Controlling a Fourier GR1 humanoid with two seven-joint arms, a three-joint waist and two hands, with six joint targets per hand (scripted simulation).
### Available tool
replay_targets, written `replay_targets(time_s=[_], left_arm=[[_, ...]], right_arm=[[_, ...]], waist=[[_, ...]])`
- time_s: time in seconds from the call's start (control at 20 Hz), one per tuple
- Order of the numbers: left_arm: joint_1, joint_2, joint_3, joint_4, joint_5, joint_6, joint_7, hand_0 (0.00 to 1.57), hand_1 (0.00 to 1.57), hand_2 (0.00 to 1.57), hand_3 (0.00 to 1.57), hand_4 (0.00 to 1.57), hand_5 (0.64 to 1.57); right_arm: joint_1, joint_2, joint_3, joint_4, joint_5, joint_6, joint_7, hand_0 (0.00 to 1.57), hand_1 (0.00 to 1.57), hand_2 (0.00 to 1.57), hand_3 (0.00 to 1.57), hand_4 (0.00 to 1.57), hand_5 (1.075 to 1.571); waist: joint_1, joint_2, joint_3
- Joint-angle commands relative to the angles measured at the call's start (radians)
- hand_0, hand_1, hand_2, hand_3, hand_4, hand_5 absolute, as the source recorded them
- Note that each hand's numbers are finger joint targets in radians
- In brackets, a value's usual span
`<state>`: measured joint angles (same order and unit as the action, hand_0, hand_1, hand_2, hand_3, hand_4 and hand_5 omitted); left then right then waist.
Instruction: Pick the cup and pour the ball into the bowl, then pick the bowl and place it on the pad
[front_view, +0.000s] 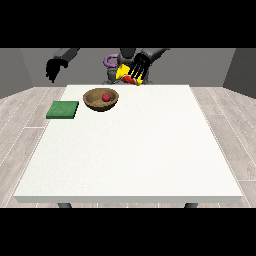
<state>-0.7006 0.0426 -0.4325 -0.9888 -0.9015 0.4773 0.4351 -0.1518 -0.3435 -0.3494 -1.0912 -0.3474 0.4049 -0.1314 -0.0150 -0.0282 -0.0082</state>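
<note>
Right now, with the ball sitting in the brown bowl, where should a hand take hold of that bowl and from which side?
Probably the rim of the bowl: it sits upright and open, so the thin wall can be pinched from above. I'd come from its pad-side edge with the hand at the view's left, since the green pad lies there and the ball rests near the middle.

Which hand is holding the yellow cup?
The hand at the view's right holds the yellow cup, raised behind the table's far edge. The hand at the view's left hangs off to the side, holding nothing.
</note>
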Motion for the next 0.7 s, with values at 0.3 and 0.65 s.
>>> replay_targets(time_s=[0.3, 0.65], left_arm=[[0.019, -0.022, 0.372, -0.388, 0.747, -0.126, -0.221, 0.00, 0.00, 0.00, 0.00, 0.00, 1.454], [0.037, 0.234, 0.640, -0.393, 1.129, -0.551, -0.328, 0.00, 0.00, 0.00, 0.00, 0.32, 1.497]], right_arm=[[-0.018, 0.069, -0.011, -0.006, 0.002, -0.097, -0.018, 0.00, 0.00, 0.00, 0.00, 0.62, 1.571], [-0.016, 0.126, -0.029, -0.031, 0.013, -0.186, -0.076, 0.00, 0.00, 0.00, 0.00, 0.00, 1.569]], waist=[[0.123, 0.103, -0.0060], [0.228, 0.195, 0.0047]])
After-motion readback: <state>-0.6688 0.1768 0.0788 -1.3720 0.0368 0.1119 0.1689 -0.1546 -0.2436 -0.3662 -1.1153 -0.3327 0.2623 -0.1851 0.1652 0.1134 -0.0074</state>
